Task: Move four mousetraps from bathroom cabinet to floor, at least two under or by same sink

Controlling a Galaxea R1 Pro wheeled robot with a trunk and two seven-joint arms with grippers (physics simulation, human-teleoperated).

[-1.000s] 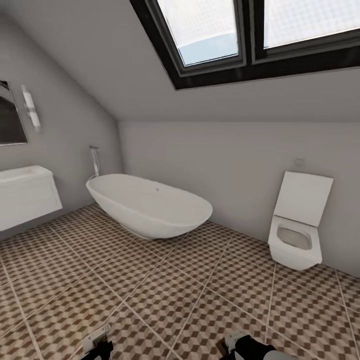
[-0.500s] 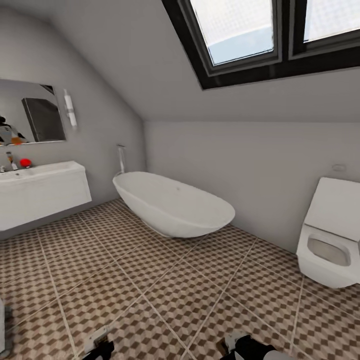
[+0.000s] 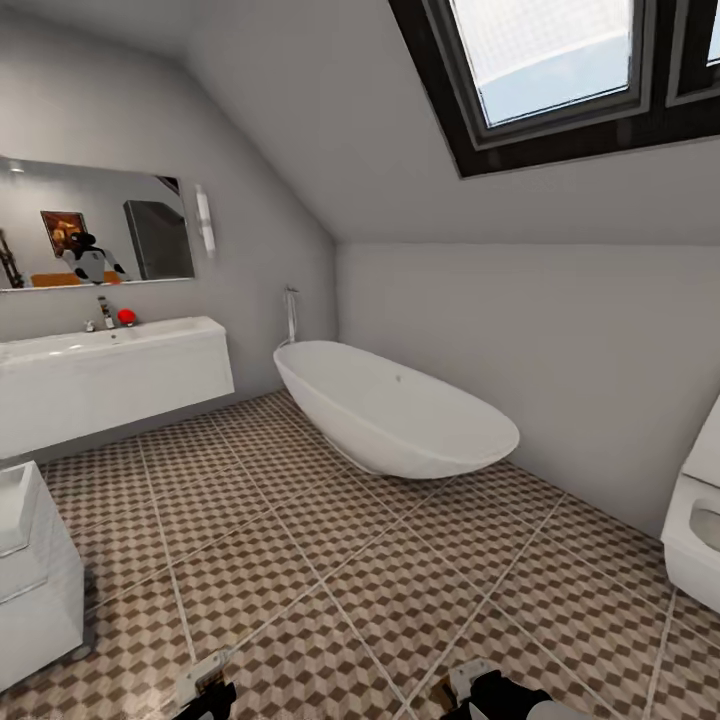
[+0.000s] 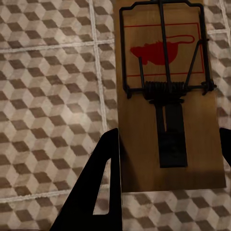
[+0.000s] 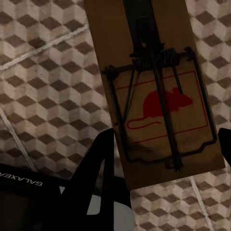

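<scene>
Here | both grippers clamp a mousetrap (image 4: pixel 171 96) each (fingers cropped) | toilet (image 3: pixel 697 525) cut off

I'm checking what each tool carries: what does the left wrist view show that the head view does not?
Left wrist view alone: a mousetrap, a wooden board with a red mouse print and dark spring bar, held between the left tool fingers. Head view alone: the sink under a mirror, the bathtub, a skylight, part of the toilet. Both share the cube-patterned bathroom floor.
</scene>
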